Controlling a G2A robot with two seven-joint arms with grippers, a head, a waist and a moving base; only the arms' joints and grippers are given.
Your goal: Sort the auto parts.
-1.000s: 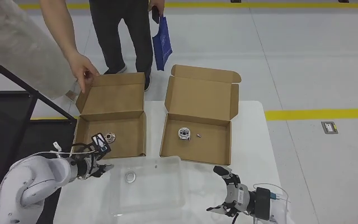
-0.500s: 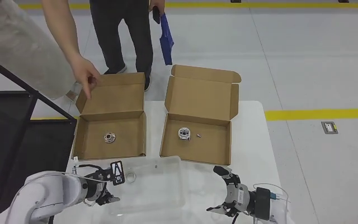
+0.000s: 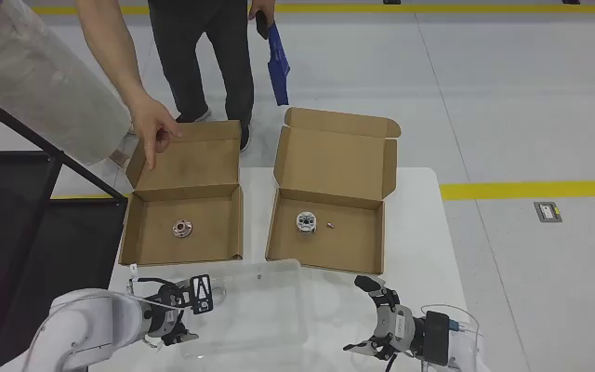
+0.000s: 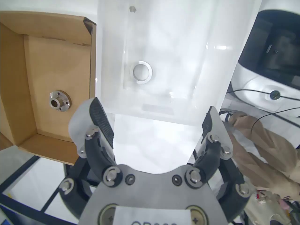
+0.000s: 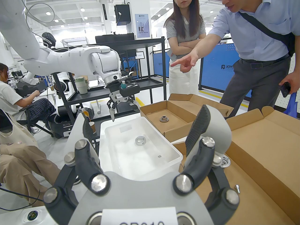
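Since a second ago my left gripper (image 4: 154, 112) has swung off the brown cardboard box on the left (image 3: 139, 244) and come back over the near-left end of the translucent white plastic bin (image 4: 112, 47). It hangs there with its fingers spread wide and nothing between them.

The silver metal ring (image 4: 141, 72) lies on the bin floor just ahead of the fingertips, well inside the walls. I judge this to be the next pick. I would centre over the ring and come down straight. One pad should go outside the rim and the other through the bore or across it. I would close slowly so the ring does not skate on the smooth plastic. It looks flat, though the cloudy wall leaves me unsure.

Farther along the bin sits a small dark piece (image 4: 133, 8). The silver flanged hub (image 4: 59, 100) rests in the left box.

My right gripper (image 5: 144, 118), also wide open and empty, has not shifted.
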